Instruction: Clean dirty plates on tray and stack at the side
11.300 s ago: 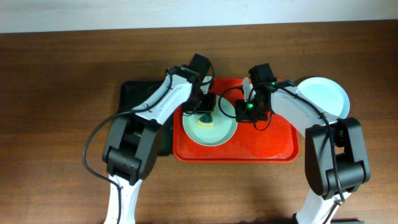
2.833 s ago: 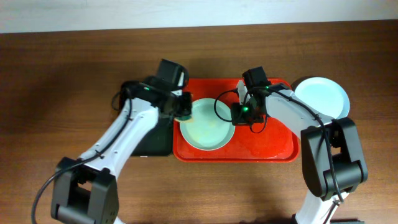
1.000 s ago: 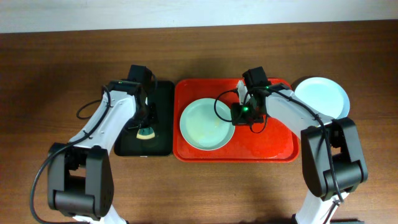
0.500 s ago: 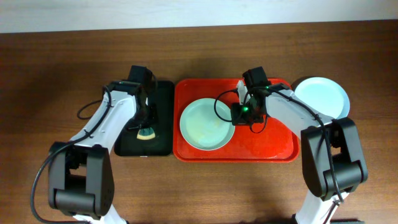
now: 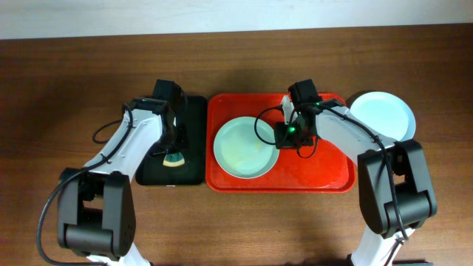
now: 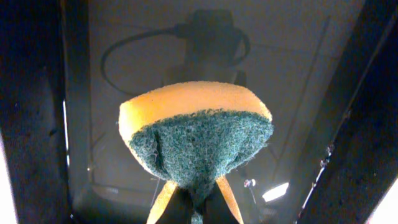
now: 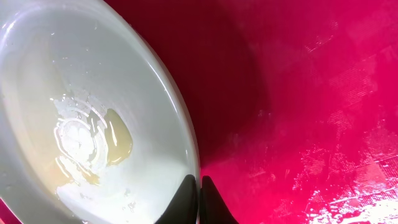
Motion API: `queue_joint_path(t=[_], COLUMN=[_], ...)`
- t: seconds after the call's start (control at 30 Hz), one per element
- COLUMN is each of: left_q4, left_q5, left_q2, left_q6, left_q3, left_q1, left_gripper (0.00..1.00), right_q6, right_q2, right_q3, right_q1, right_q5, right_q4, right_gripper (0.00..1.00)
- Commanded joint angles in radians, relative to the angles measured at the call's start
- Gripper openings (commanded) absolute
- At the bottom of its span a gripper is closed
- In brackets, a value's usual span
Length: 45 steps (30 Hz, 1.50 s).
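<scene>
A pale blue-green plate (image 5: 245, 147) lies on the left half of the red tray (image 5: 318, 174). In the right wrist view the plate (image 7: 93, 93) is wet and has a yellow smear (image 7: 117, 140). My right gripper (image 5: 278, 139) is shut on the plate's right rim (image 7: 194, 163). My left gripper (image 5: 173, 150) is over the black tray (image 5: 191, 118), shut on a yellow sponge with a green scouring face (image 6: 196, 134). Another pale plate (image 5: 382, 115) sits on the table beyond the red tray's right corner. I cannot tell whether a further plate lies under it.
The black tray (image 6: 74, 93) lies directly left of the red tray. The right half of the red tray (image 7: 311, 93) is bare and wet. Brown wooden table (image 5: 66, 81) surrounds both trays, with a white wall edge at the back.
My left gripper has carried the sponge off the plate to the black tray on the left and has held still there for the last second. My right gripper keeps its hold on the rim.
</scene>
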Motion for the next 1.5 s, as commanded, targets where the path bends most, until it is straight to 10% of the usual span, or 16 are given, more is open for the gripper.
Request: queue_joint_path(t=[0.0,0.17,0.37,0.87,0.97,1.47], left_q4=[0.034,0.054,0.029,-0.151,-0.165,-0.236], left_q5=[-0.004,-0.003,-0.003,-0.004,-0.004,-0.004], left_q2=[0.011,0.011,0.009,-0.166,-0.210,-0.221], left_q6=[0.015,0.015,0.016,-0.050,-0.057,-0.056], left_q3=[-0.051,-0.063,-0.031,0.339,0.339,0.338], left_q1=[-0.001,-0.001,0.000,0.174,0.260,0.329], left_gripper=[0.00,0.06,0.55,0.62,0.99,0.99], right_q6=[-0.006,-0.006,-0.006,-0.006,-0.006,-0.006], right_q2=[0.006,0.006,0.006,0.006,0.006,0.006], right_q3=[-0.009,-0.009,-0.009,-0.009,-0.009,-0.021], right_q1=[0.007,0.007,0.007,0.007,0.007,0.008], right_q5=[-0.026,-0.026,-0.026,-0.025,-0.025,-0.021], right_q4=[0.002,0.003,0.003,0.003,0.003,0.022], right_gripper=[0.04,0.04,0.04,0.22,0.22,0.15])
